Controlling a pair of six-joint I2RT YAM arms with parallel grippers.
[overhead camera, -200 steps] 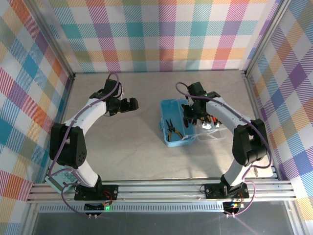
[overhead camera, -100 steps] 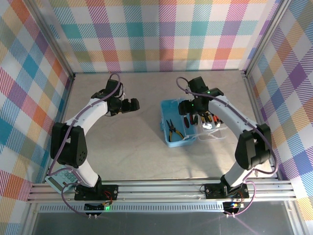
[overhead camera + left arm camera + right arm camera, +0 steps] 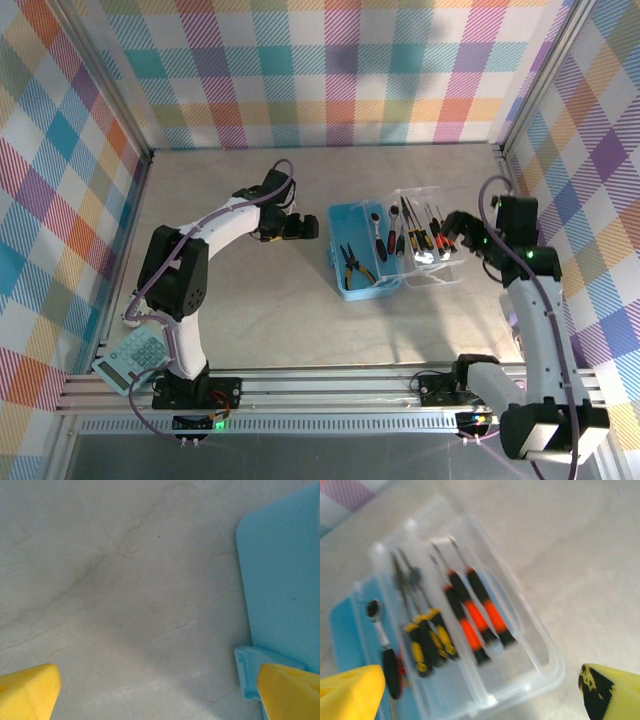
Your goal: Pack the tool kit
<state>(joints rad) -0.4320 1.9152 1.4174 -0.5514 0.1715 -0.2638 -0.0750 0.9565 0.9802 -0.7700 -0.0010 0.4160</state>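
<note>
The light-blue case (image 3: 350, 222) lies open mid-table, its clear lid (image 3: 437, 268) folded out to the right. Small pliers (image 3: 352, 262) rest in the case beside a ratchet (image 3: 378, 228). Yellow-black screwdrivers (image 3: 408, 232) and orange-black screwdrivers (image 3: 436, 230) lie in the lid. My left gripper (image 3: 305, 228) is open just left of the case, the blue case edge (image 3: 282, 580) beside its right fingertip (image 3: 292, 692). My right gripper (image 3: 452, 228) is open just right of the lid. The blurred right wrist view shows the orange-black screwdrivers (image 3: 477, 611) and the ratchet (image 3: 384, 647) ahead of its jaws.
A grey-teal calculator (image 3: 135, 352) lies at the near left, by the left arm's base. Checked walls close off the back and both sides, with a metal rail along the front. Bare table (image 3: 260, 300) stretches in front of the case.
My right arm has pulled away from over the case to the right, uncovering the tools. My left gripper has moved right, up to the case's left edge.
</note>
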